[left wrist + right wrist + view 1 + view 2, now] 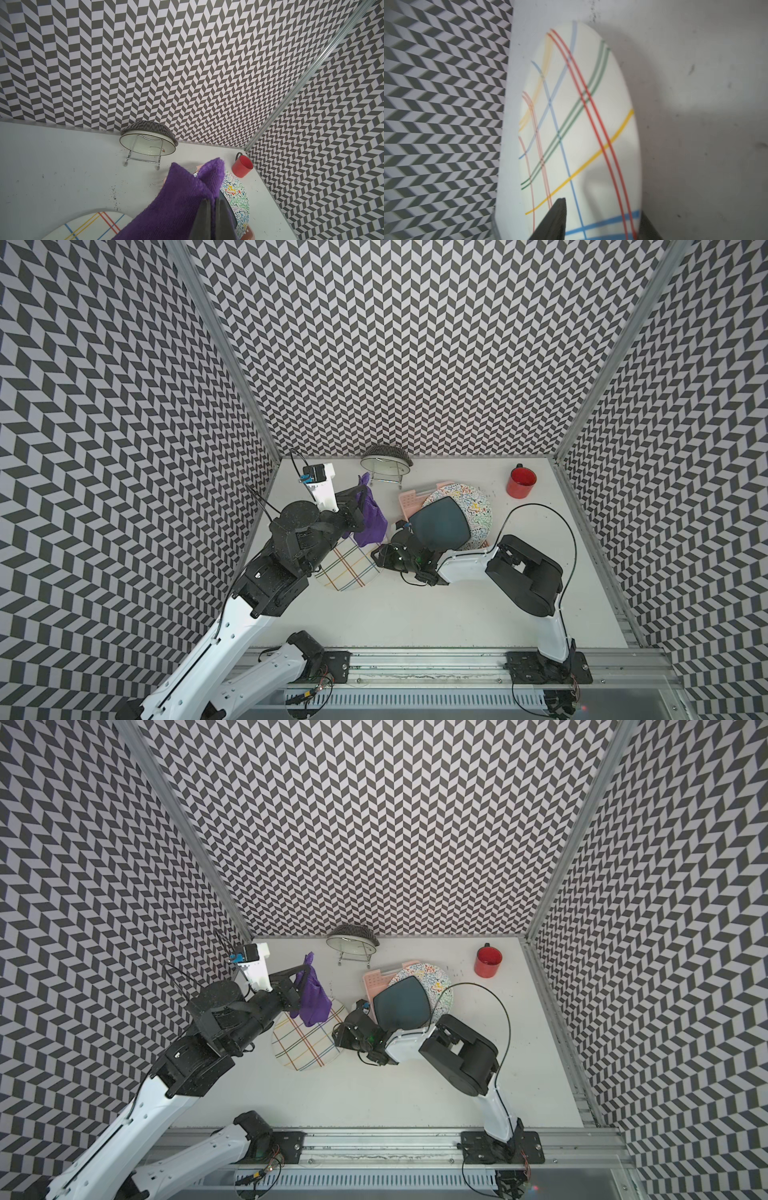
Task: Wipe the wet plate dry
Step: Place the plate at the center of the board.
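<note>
The plate (349, 568), white with coloured crossing lines, lies flat on the table left of centre, in both top views (305, 1044). My left gripper (362, 506) hangs above its far edge, shut on a purple cloth (374, 518) that droops to the plate; the left wrist view shows the cloth (176, 207) pinched between the fingers (204, 220). My right gripper (378, 556) sits low at the plate's right edge. In the right wrist view its jaws (602, 205) stand apart, one finger (556, 218) over the plate's face (581, 124), the other at its rim.
Right of the plate, a dark teal plate (442, 522) and a squiggle-patterned plate (476, 499) lean on a pink rack (409, 504). A red mug (521, 482) stands back right. A dish on a wire stand (386, 464) is against the back wall.
</note>
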Controlling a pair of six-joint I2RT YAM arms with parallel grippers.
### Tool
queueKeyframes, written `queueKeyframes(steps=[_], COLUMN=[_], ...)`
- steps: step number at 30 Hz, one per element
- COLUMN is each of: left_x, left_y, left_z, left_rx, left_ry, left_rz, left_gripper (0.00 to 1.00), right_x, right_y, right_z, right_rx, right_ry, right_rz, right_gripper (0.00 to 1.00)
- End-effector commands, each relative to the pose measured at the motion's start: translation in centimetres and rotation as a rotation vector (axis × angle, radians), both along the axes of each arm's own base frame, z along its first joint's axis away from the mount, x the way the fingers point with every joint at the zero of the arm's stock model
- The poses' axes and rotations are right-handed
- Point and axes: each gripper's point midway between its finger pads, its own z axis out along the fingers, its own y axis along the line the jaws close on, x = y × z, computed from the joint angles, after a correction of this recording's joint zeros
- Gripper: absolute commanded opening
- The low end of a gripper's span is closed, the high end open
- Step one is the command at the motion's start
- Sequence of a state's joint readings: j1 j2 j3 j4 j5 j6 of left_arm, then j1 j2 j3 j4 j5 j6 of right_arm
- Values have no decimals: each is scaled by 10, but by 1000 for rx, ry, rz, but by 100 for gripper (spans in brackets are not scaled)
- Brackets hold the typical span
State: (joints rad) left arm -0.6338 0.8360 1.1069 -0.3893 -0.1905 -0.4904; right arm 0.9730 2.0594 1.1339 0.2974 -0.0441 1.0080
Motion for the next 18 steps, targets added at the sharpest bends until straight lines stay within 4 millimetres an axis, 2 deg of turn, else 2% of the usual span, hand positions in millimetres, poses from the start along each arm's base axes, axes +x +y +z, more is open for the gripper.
queueKeyframes(steps=[1,3,6,9,12,14,15,16,18], left_x=[3,5,8,11,15,20,24,29,38], left_y=[4,6,8,9,7,5,3,-1,-8], left_z=[1,-3,-6,-7,-11,-20,-29,-40,-63], left_rx=[-1,8,17,18,21,27,30,36,48], left_ry=[-21,-13,-10,-10,-6,11,27,48,92], left_rz=[20,35,51,58,57,59,57,53,50], left_gripper=[0,0,0,0,0,0,0,0,0], right_x=[-3,-7,-21,-38,-52,-52,-47,-40,-18], right_y=[-2,-7,-16,-25,-34,-55,-72,-91,-139], right_z=[1,6,22,48,85,124,135,152,167], right_rx=[-46,-56,-28,33,96,119,98,84,10], right_ry=[0,0,-13,-39,-82,-170,-222,-297,-382], right_rz=[2,-6,10,38,86,54,10,-24,-74], right_gripper=[55,63,69,78,75,69,65,62,57])
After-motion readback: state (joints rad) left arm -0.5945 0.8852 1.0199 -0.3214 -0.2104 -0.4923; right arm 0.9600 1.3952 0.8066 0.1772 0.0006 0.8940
